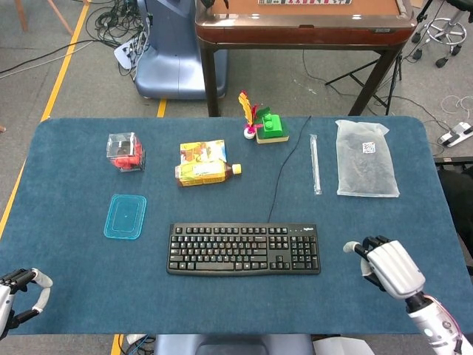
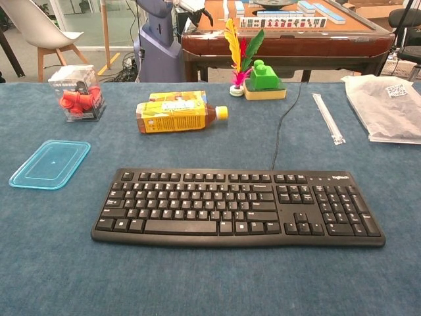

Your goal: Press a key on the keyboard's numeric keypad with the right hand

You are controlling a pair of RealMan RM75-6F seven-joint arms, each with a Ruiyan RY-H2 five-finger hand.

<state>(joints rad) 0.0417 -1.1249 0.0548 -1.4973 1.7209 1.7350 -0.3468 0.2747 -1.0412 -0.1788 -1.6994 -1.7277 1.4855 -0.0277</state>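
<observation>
The black keyboard (image 1: 244, 249) lies flat near the table's front edge, its numeric keypad (image 1: 304, 251) at the right end. My right hand (image 1: 388, 268) is off to the right of the keyboard, a short gap from the keypad, touching no key. Its fingers are curled in but the index finger sticks out to the left; it holds nothing. My left hand (image 1: 18, 292) sits at the front left corner, finger and thumb tips touching and empty. The chest view shows the keyboard (image 2: 237, 207) and keypad (image 2: 342, 209) uncovered, with neither hand in frame.
Behind the keyboard lie a yellow drink bottle (image 1: 203, 164), a blue lid (image 1: 125, 216), a clear box of red pieces (image 1: 126, 151), a green toy with feathers (image 1: 264, 126), a thin clear tube (image 1: 315, 164) and a plastic bag (image 1: 366, 168). The keyboard cable (image 1: 281, 177) runs back across the table.
</observation>
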